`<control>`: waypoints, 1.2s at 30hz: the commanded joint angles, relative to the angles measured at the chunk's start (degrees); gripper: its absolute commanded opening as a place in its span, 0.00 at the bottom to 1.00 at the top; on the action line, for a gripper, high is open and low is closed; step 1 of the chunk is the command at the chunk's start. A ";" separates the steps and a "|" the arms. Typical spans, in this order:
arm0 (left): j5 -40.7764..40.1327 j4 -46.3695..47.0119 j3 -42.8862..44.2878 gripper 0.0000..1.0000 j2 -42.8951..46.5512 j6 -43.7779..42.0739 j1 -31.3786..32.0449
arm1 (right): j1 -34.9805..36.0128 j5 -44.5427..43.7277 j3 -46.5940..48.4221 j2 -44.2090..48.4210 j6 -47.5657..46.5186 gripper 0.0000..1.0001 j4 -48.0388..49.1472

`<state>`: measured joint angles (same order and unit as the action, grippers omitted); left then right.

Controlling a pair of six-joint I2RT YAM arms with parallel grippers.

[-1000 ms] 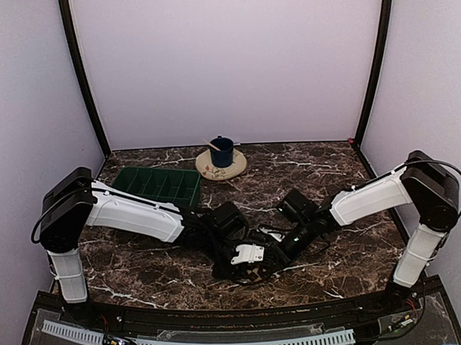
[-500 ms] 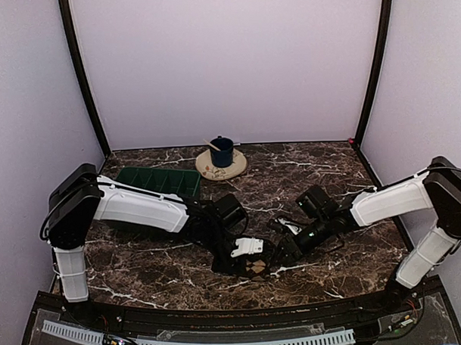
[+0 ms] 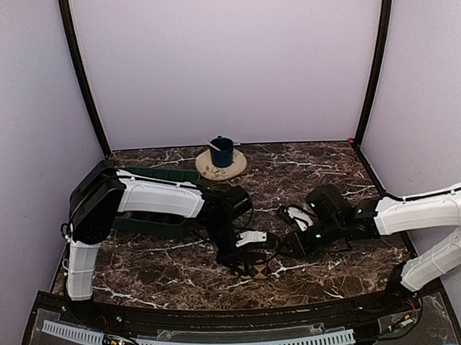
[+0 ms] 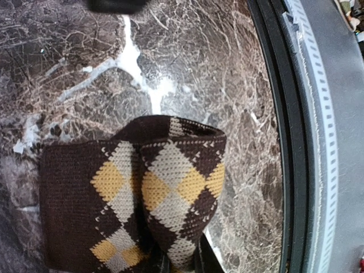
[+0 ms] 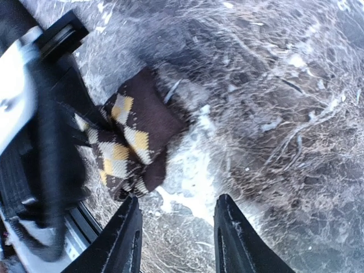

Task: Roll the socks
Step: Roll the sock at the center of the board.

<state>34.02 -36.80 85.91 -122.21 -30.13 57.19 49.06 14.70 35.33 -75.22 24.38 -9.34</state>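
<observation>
Counter (image 3: 329, 176): dark marble, all the work is at near centre. Left arm (image 3: 156, 199) reaches across from the left and bends down. Right arm (image 3: 421, 211) lies low, coming in from the right.

Green tray (image 3: 170, 175) is far left, partly under the left arm. Blue mug (image 3: 221, 151) stands on a round mat (image 3: 210, 172), far centre. Both are well clear of the work.

Checked sock (image 4: 142, 187) sits near centre, close to the counter's near edge. It's doubled over itself into a short thick wad, not a tight roll yet.

Left fingers (image 3: 247, 257) are clamped on the sock's end, I'd say to stop the fold springing open. Right fingers (image 5: 128, 239) are spread with nothing between them, just right of the sock and pointing at it. They look lined up for the next turn or tuck.

Plain tan sock: can't find it in any view.

Risk: soft knit, so the fold likely slips if the left lets go early.
</observation>
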 commanded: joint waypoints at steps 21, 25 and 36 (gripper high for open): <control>10.36 -15.23 9.63 0.01 -11.22 -0.45 -2.86 | 26.44 -29.63 8.26 -5.31 -9.30 0.41 -6.42; 10.89 -16.07 10.59 0.01 -12.04 -0.71 -3.18 | 28.59 -30.70 11.46 -10.00 -12.95 0.44 -7.55; 11.82 -16.83 11.03 0.02 -12.80 -1.16 -3.31 | 28.82 -33.88 14.73 -17.51 -21.86 0.50 -7.26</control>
<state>48.80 -50.09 97.23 -132.53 -29.98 53.39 77.60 -16.60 47.99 -90.32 6.94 -17.32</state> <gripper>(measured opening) 0.119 0.498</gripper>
